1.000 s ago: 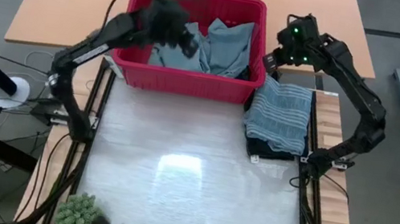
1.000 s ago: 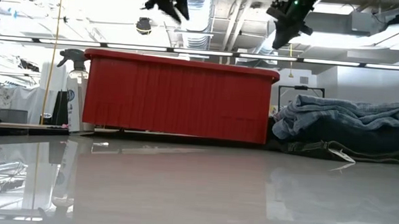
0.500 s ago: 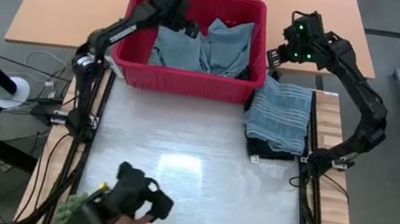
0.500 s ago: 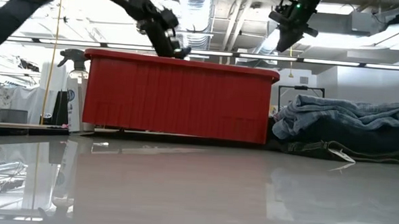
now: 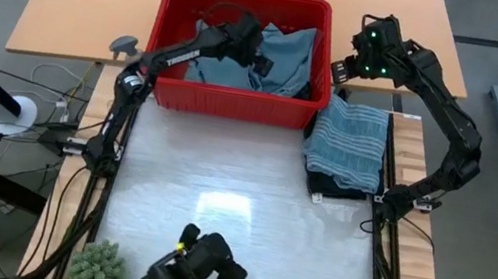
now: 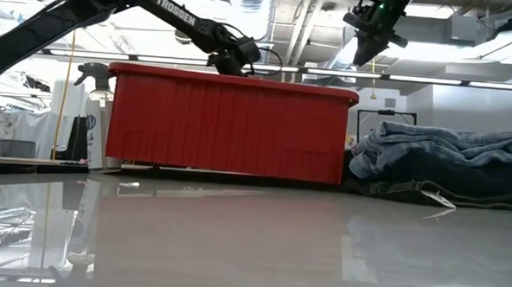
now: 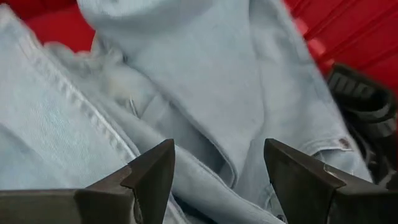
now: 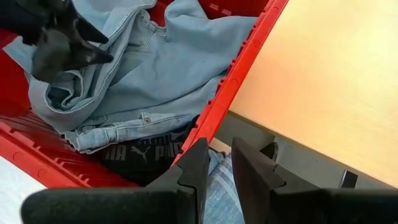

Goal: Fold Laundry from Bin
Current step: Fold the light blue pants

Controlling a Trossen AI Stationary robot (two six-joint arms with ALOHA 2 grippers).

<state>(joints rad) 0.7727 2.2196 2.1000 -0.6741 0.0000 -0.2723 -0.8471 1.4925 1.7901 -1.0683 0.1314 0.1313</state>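
Note:
The red bin [image 5: 230,104] stands at the table's far edge. In it lie a light blue denim garment [image 7: 205,74] and a black printed one [image 8: 146,152]. My left gripper [image 7: 217,177] is open, inside the bin [image 5: 255,54], its fingers just over the light blue garment; whether they touch it I cannot tell. My right gripper [image 5: 346,72] is slightly open and empty, high above the bin's right end [image 6: 364,51]. A folded grey-blue striped garment [image 5: 348,141] lies on a dark folded one [image 5: 337,188] at the table's right.
A person's hand with a dark object [image 5: 201,274] and a green spiky thing [image 5: 96,264] are at the table's near edge. A spray bottle [image 6: 93,110] stands left of the bin. A wooden table [image 5: 90,1] lies behind.
My left gripper has gone down from above the bin's left part into the bin and toward its middle, the arm stretching out. The hand with the dark object has moved right along the near edge.

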